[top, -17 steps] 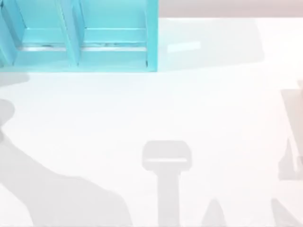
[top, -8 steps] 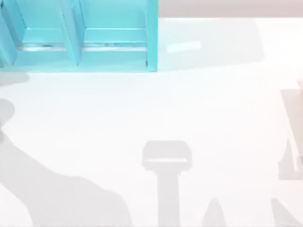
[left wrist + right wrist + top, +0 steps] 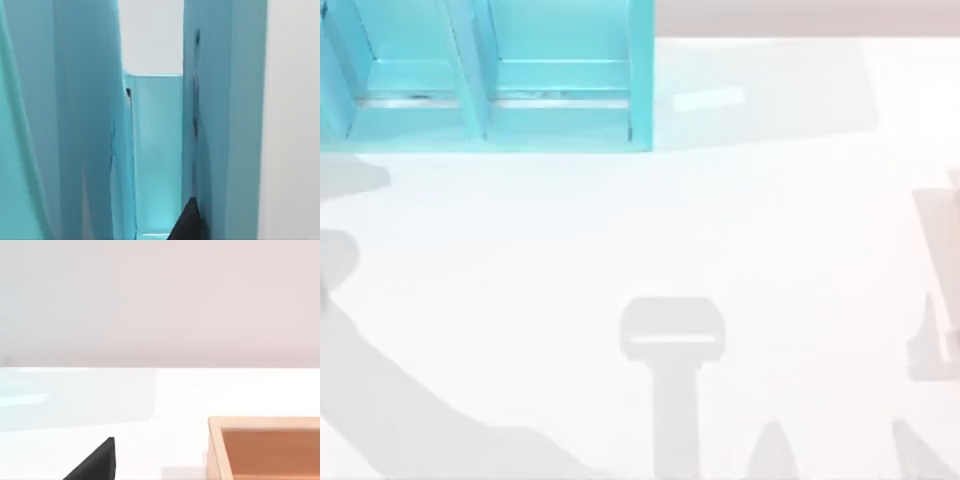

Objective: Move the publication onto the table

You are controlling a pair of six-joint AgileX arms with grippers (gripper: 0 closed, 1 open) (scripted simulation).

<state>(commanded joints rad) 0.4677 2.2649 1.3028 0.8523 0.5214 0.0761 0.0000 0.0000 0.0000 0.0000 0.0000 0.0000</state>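
Observation:
The publication is out of view. The white table [image 3: 740,240] spreads across the top view, with grey shadows of both arms lying on it. In the left wrist view a dark tip of my left gripper [image 3: 186,225] shows close up against the turquoise shelf unit [image 3: 220,125], beside one of its upright dividers and facing a narrow compartment. In the right wrist view a dark tip of my right gripper [image 3: 95,464] hangs low over the bare table [image 3: 165,395], with a light wooden box near it.
The turquoise shelf unit [image 3: 560,120] stands at the back left of the table, its compartments opening toward the front. A light wooden box [image 3: 265,445] sits on the table near my right gripper. A pale wall rises behind the table's far edge.
The left arm's shadow at the table's left edge has shifted a little toward the front. The right arm's shadow and the shelf unit have stayed put.

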